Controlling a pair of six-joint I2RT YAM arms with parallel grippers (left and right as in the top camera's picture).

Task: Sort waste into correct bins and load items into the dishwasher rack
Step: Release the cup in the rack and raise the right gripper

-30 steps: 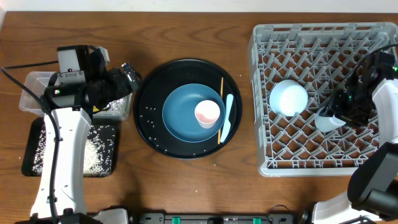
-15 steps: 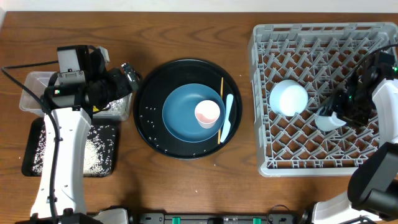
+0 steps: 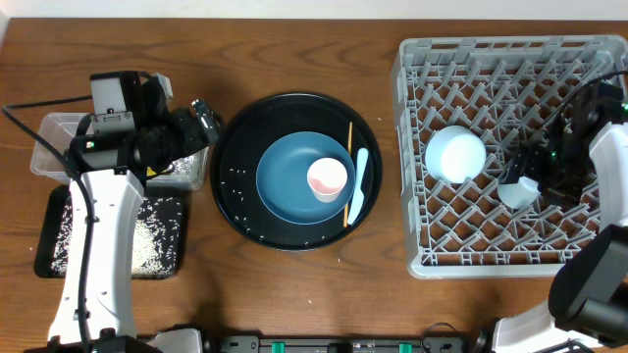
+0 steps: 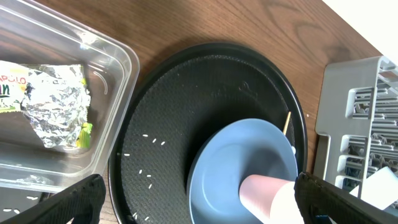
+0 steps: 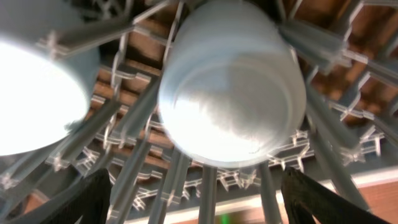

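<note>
Step in hand: loading the dishwasher rack. I'd say this is the moment of setting down the light-blue cup (image 5: 231,84).
Right gripper (image 5: 198,186): poised over that cup, its fingers spread wider than the cup. As far as I can see they pinch nothing.
Light-blue cup: one, mouth down among the pegs on the right side of the dishwasher rack (image 3: 404,147).
Pale-blue bowl (image 3: 454,154): one, upside down in the rack, just beside the cup.
In the rack so far: two items.
Next move, my guess: lift straight up clear of the pegs without nudging the cup, then reach across to the round black tray (image 3: 235,211).
Pink cup (image 3: 327,178): one, standing on the plate; probably the easiest thing to grasp next.
Dark-blue plate (image 3: 285,191): one, in the middle of the round tray, and it can't be lifted cleanly while the cup stands on it.
White spoon (image 3: 360,186): one, lying along the plate's right edge.
Chopstick (image 3: 348,157): one, beside the spoon, thin and flat, so it may be fiddly to pinch.
Still to load: four items.
Rice grains (image 4: 152,142): scattered on the round tray, too many to count.
Left gripper (image 4: 199,199): wide open and empty, hanging between the tray and the bins.
Bins: two, a clear tub (image 4: 118,56) and, below it in the overhead view, a shallow black tray (image 3: 59,235) holding rice.
Silver foil (image 4: 53,106): one, in the clear tub.
Yellow wrapper (image 4: 9,93): one, beside the foil.
Tissue, brown food piece: I can't make them out.
</note>
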